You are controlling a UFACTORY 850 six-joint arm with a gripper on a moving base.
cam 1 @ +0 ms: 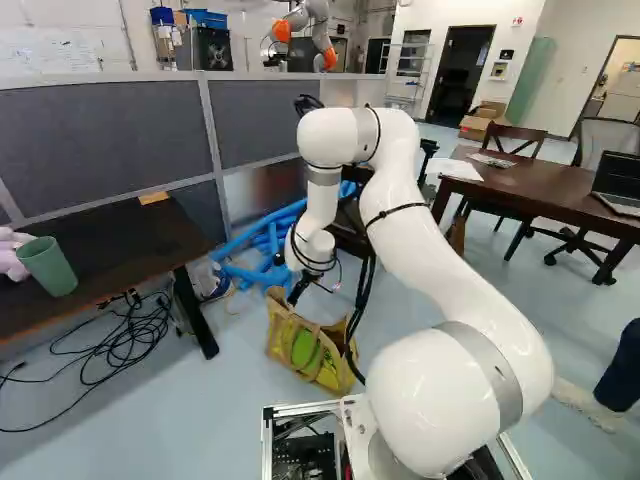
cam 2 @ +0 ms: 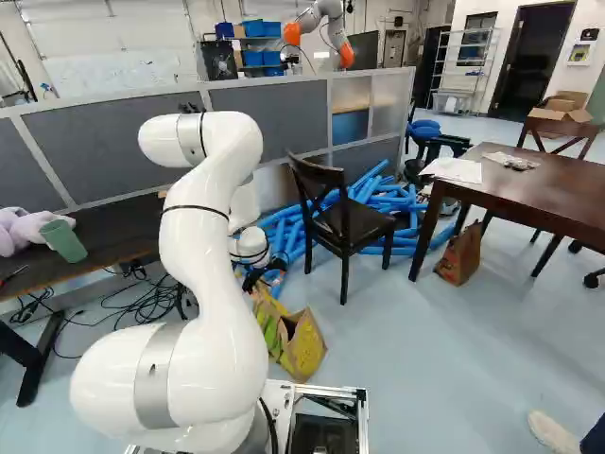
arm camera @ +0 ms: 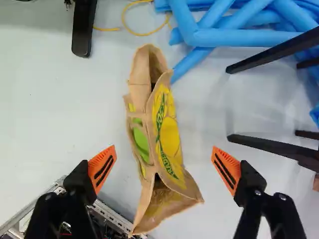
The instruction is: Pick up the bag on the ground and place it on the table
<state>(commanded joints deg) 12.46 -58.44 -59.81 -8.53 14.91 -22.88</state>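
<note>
Above the tote bag (arm camera: pixel 168 137) on the floor (arm camera: pixel 60 109), hand (arm camera: pixel 164 158) stands wide; step judged: pre-grasp. Next: lower astride bag, close.

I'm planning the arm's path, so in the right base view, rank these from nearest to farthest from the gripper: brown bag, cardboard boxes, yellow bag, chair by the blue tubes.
From the gripper:
1. Yellow bag: just below it.
2. Chair: to its right.
3. Brown bag: farther right, on the floor.
4. Cardboard boxes: far back right.
</note>
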